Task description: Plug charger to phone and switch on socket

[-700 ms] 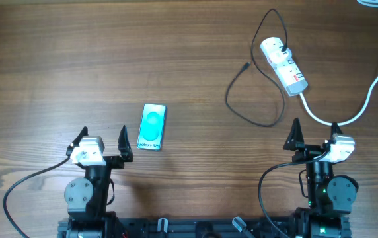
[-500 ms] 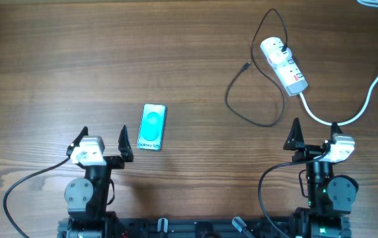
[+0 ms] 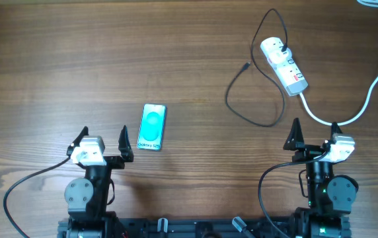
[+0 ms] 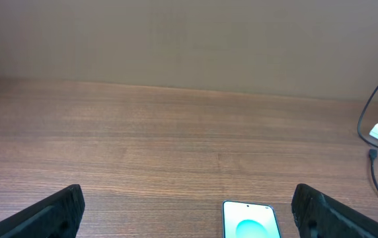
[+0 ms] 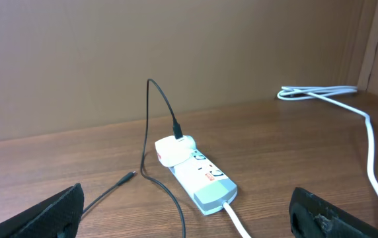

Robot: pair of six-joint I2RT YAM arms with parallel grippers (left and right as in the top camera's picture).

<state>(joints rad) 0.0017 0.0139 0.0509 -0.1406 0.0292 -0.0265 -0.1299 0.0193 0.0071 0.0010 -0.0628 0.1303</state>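
Cyan-screened phone (image 3: 152, 127) just beside left tool (image 3: 104, 131)

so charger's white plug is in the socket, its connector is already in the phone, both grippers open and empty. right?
No. The connector of the charger lies loose on the table near the socket, far from the phone; the overhead view shows it. The white plug is in the socket; the left gripper and right gripper are open and empty.
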